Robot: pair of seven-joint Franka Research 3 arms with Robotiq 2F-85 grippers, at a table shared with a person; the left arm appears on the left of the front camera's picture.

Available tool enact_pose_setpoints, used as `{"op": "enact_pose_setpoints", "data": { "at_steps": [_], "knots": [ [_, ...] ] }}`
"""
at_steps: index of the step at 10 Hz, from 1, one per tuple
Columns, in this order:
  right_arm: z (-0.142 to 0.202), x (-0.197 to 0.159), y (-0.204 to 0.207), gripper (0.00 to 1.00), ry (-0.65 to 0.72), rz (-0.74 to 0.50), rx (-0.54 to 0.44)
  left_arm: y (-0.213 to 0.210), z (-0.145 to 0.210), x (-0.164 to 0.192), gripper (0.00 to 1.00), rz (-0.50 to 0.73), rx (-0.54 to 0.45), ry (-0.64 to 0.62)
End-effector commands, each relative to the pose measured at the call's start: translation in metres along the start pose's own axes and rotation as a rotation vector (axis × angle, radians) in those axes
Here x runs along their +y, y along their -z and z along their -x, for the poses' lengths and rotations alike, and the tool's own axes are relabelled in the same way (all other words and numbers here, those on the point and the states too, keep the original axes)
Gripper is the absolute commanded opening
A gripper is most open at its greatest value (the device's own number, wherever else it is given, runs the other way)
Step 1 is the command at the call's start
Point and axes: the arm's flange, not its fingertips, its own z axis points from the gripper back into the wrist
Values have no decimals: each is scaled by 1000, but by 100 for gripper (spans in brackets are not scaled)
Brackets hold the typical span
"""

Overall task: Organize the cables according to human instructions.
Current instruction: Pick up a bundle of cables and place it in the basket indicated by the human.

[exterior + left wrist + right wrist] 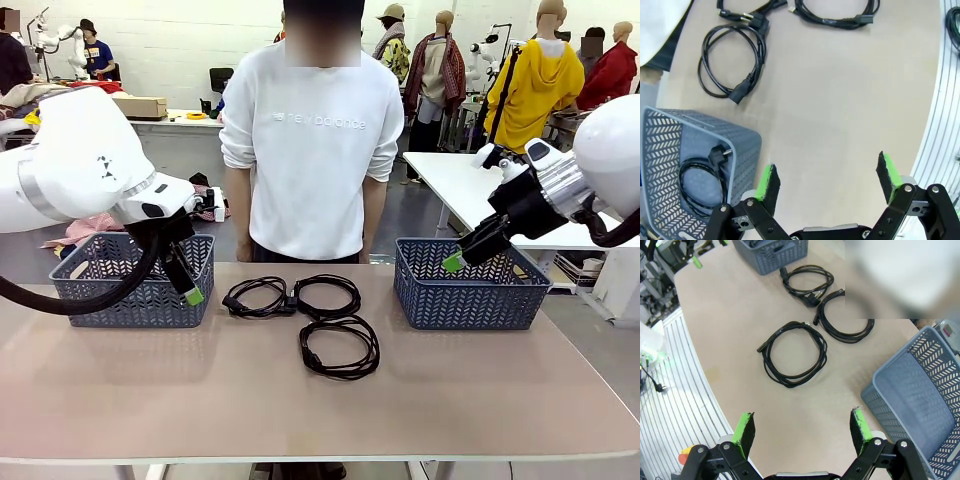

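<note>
Three thin black coiled power cords (305,350) lie unsorted mid-frame on the tan desk (300,420). Behind, both jaws hang open, empty, beside blue-grey plastic lattice baskets (470,295), the left basket (80,270) holding a fourth cord (720,151), probably awaiting the white-sweatered person's (312,150) word.

Place: robot lab in an open workshop hall. Evidence: left arm (70,165) and right arm (610,145) at a tan table (300,410). Far left, white bench (190,121) with box (140,105) and cloth heap (35,92); far right, second bench (450,175). Far wall (190,45) white, possibly tiled; bare grey floor (420,215).
</note>
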Motion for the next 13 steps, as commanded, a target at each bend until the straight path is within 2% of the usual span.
{"op": "enact_pose_setpoints", "data": {
  "at_steps": [1,13],
  "knots": [
    [0,-1,1,100,1,-14,-18,-1,0,2,100,-6,1,-3],
    [0,-1,1,100,1,-14,-18,-1,0,2,100,-6,1,-3]
  ]
}}
